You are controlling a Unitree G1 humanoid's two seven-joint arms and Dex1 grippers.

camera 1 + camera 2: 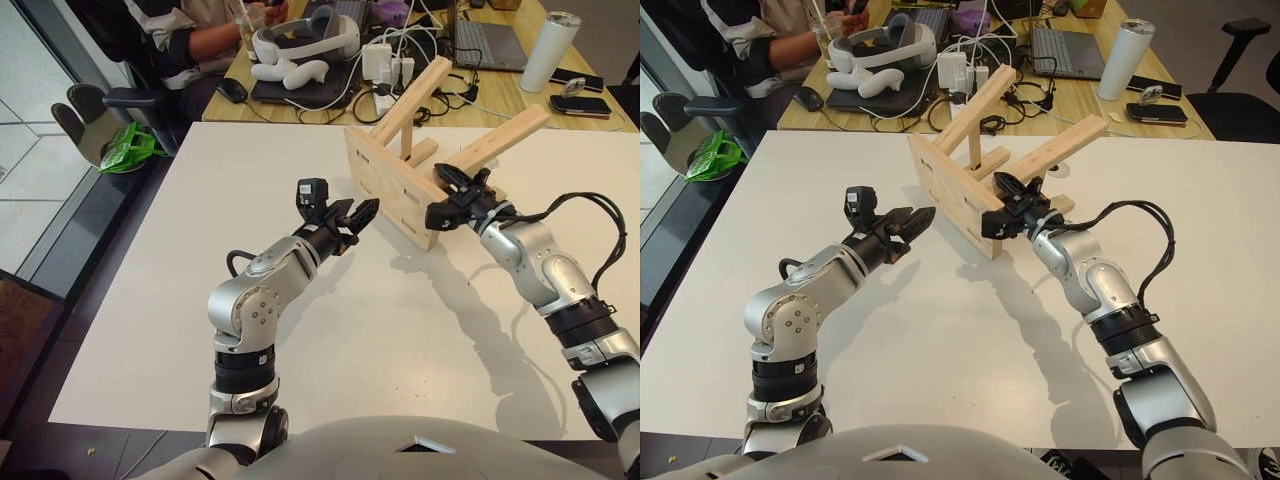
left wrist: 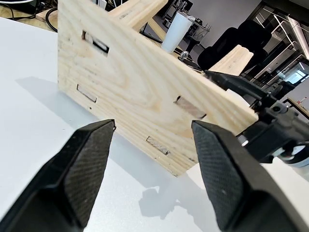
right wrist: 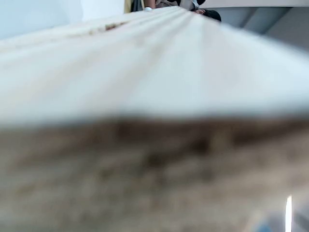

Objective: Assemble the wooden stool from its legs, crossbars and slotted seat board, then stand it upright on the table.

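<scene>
Left eye view: desk (image 1: 503,86) behind stool (image 1: 390,185)

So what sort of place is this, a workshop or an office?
Most likely an office or lab workroom: behind the white table stands a wooden desk crowded with a laptop, a white headset and tangled chargers and cables.

L hand (image 2: 153,128) spread, facing slotted seat board (image 2: 145,92) on edge; R hand (image 2: 227,82) at corner.
</scene>
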